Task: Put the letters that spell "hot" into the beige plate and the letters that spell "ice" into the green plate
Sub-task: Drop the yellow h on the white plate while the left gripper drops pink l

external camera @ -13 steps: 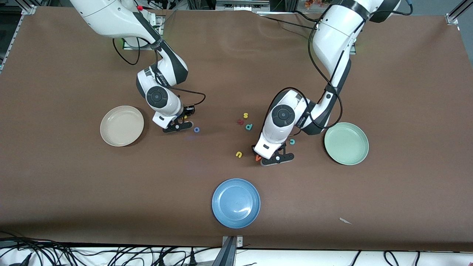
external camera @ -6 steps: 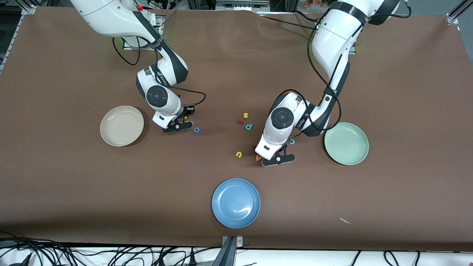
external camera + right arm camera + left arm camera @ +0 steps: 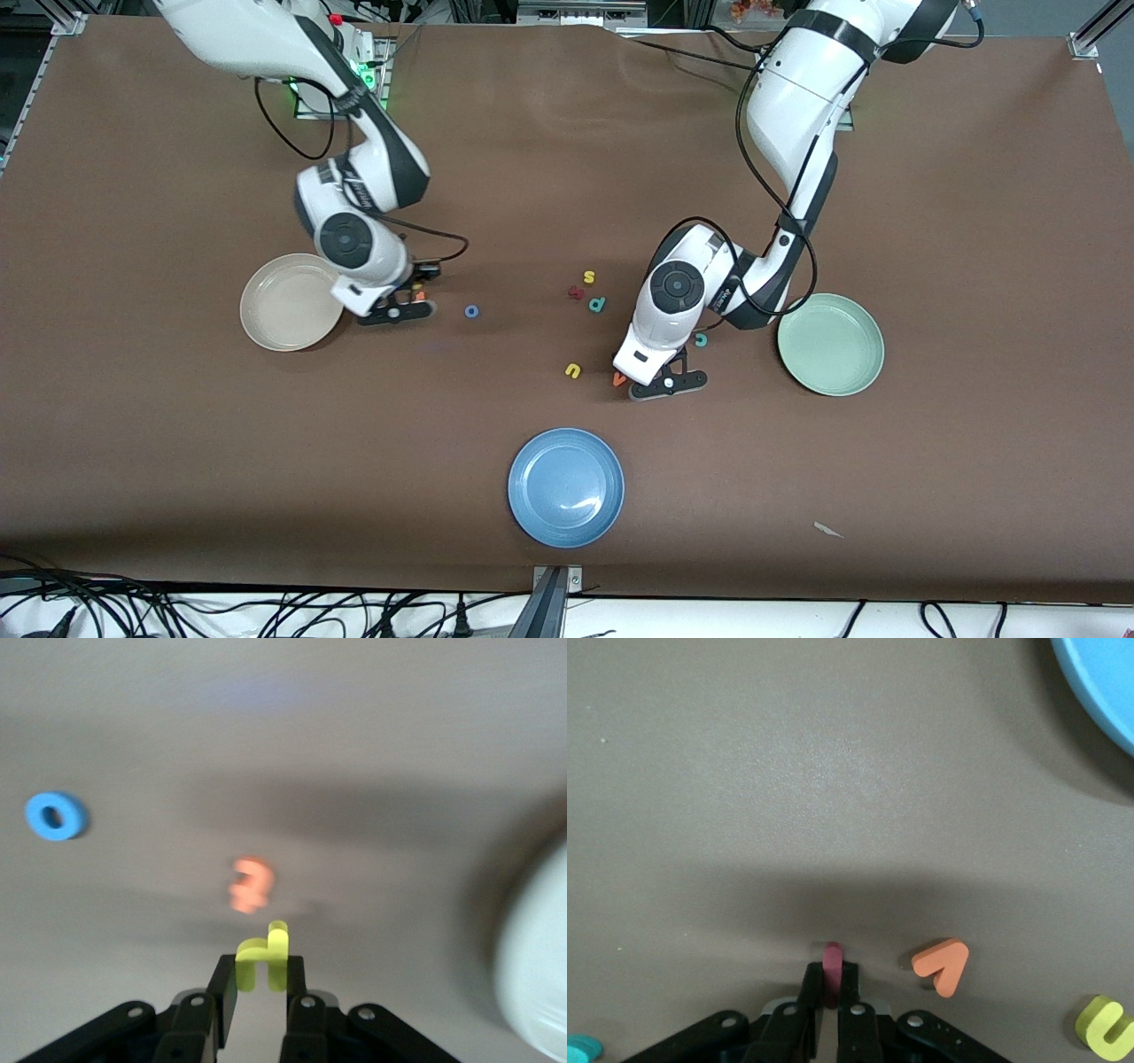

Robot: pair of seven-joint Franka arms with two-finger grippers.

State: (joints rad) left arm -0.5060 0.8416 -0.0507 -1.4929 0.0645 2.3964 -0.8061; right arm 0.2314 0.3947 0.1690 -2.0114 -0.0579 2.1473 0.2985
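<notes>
Right pincer (image 3: 260, 985), clamping yellow h (image 3: 263, 957), moved toward beige plate (image 3: 288, 306); left pincer (image 3: 829, 1003) pinches red i (image 3: 831, 970) beside orange v (image 3: 943, 966).

yellow s (image 3: 588, 277): you are reading one "s", a toy letter lying on the table mid-way between the arms.
teal p (image 3: 598, 304): you are seeing a "p" just beside it, nearer the front camera.
yellow u (image 3: 573, 370): it is showing as a "u".
orange v (image 3: 619, 379): it is reading as a "v", just beside the u.
teal c (image 3: 701, 339): you are looking at a "c".
blue o (image 3: 471, 311): a ring is reading as an "o".
yellow h (image 3: 263, 955): an "h" is standing pinched in the right gripper (image 3: 257, 981).
dark red i (image 3: 832, 967): a plain bar is sitting clamped in the left gripper (image 3: 830, 990).
orange letter (image 3: 249, 884): you are getting too much blur to read it.
arms and plates: they are showing you no legible print.
</notes>
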